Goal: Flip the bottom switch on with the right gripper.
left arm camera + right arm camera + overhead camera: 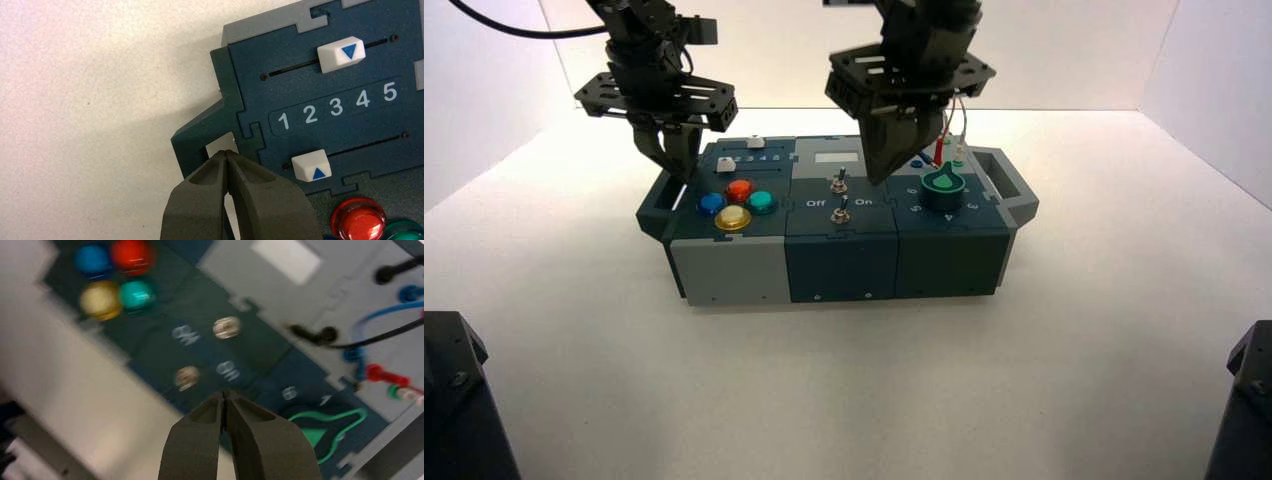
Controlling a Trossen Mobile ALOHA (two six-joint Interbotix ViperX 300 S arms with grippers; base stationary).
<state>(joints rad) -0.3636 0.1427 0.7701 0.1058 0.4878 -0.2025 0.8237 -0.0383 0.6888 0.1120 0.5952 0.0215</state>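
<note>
My right claw (879, 180): fingertips together, above the box (842, 270) | bottom switch (841, 212): below my claw, toward its left | left claw (686, 178): together, over box's left handle (662, 205)

A pale, brightly lit tabletop (784, 390) is bordered by a whitish back wall (1064, 55) and by plain side walls (1214, 110) at left and right.
</note>
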